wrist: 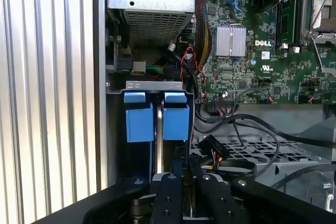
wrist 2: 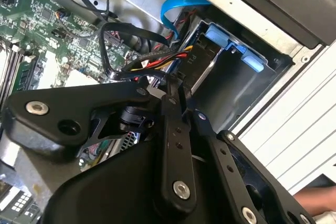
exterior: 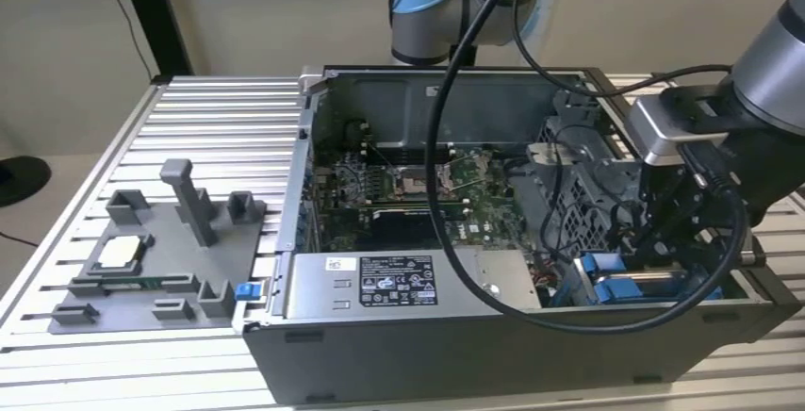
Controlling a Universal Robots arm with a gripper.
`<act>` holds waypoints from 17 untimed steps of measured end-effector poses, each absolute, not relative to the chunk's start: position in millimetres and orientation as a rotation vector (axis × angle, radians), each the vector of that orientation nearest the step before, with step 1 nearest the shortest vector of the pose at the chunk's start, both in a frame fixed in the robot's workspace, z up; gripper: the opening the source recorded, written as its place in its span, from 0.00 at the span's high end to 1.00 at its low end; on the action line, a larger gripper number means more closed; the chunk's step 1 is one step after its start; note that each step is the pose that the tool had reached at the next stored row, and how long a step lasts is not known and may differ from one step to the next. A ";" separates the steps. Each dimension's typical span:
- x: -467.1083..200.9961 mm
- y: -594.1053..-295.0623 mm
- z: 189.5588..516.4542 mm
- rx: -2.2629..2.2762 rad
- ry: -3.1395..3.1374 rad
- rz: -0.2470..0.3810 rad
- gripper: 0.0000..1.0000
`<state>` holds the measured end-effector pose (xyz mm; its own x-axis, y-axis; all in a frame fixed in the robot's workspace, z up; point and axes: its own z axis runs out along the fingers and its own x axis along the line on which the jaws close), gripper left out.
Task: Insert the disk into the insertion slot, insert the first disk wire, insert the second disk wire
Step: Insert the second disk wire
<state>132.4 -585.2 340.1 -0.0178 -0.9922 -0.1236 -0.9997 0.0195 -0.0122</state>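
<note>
- While the black gripper (wrist: 181, 184) hung over the grey metal slot with blue rails (wrist: 156, 121), its fingers were closed.
- Bundled black wires (wrist 2: 131, 51) lay beside it.

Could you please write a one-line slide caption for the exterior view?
Robot arm reaching into an open computer case on a ribbed metal table, its tool lowered beside the blue-railed drive slot.

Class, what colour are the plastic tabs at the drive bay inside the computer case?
Bright blue tabs, best seen in the first wrist view.
</note>
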 end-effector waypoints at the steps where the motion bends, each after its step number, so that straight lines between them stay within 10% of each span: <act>1: 132.4 -585.2 338.9 -2.131 2.171 0.119 1.00; 15: 132.4 -585.2 333.2 -2.131 2.171 0.119 1.00; 16: 132.3 -585.1 333.7 -2.131 2.171 0.120 0.00; 17: 132.2 -585.2 334.7 -2.131 2.170 0.121 0.00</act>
